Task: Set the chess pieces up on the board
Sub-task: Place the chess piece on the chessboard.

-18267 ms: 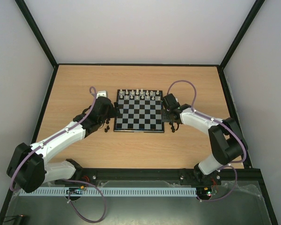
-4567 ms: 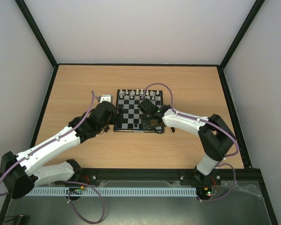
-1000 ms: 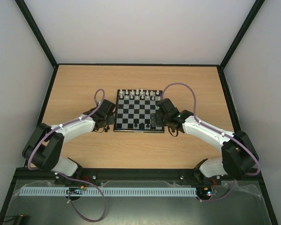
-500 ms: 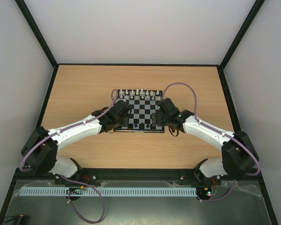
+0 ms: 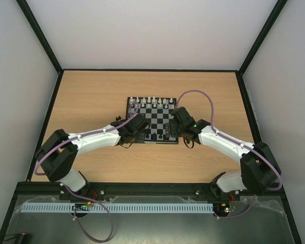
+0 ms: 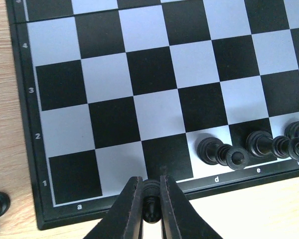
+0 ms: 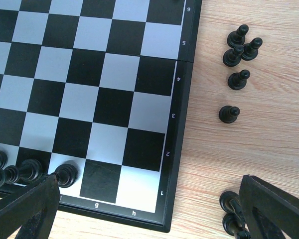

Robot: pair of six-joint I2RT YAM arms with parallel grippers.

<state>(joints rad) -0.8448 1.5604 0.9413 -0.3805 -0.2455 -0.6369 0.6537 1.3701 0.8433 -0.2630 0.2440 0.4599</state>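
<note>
Board (image 5: pixel 155 121): small square, black and pale checks, thin dark border with letters and numbers. Lies flat, mid-desk (image 5: pixel 91 96).

I see short line of tiny black pieces (image 6: pixel 217 151) on nearest rank, from d toward g, packed close. Upright or tipped, can't tell.

One more black piece (image 6: pixel 150 199) pinched in left tool (image 6: pixel 150 181), over board's near border by c.

Loose pieces (image 7: pixel 237 79) on desk right of board, beside ranks 3 to 5. A few more off near-right corner, and two off near-left corner.
</note>
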